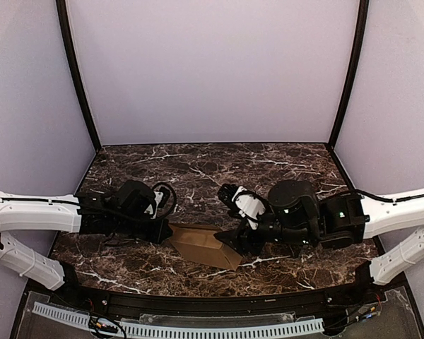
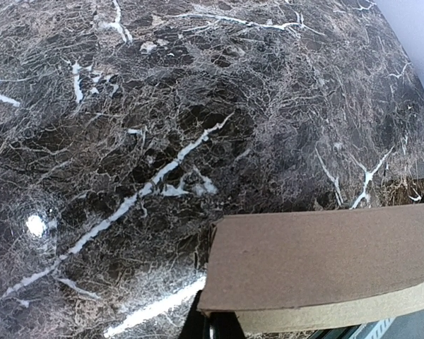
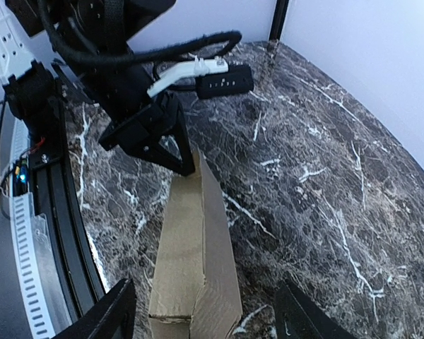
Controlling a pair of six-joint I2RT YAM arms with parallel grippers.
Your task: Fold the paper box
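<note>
While the left hand (image 3: 182, 161) pinched one end of the paper box (image 3: 194, 247) tight, the right hand (image 1: 234, 245) stood open around the other end (its fingers clear of both sides), well above the worktop (image 1: 198, 169).

Dark marble table (image 1: 198, 162), pale lilac walls (image 1: 212, 70), black corner posts (image 1: 79, 78), white slotted rail (image 1: 219, 330)

No text, label, brand, number or sign can be read in any view. The paper box (image 1: 201, 245) shows plain brown faces without print. A black module (image 3: 225, 81) in the right wrist view carries a few small pale marks, too small to read.
</note>
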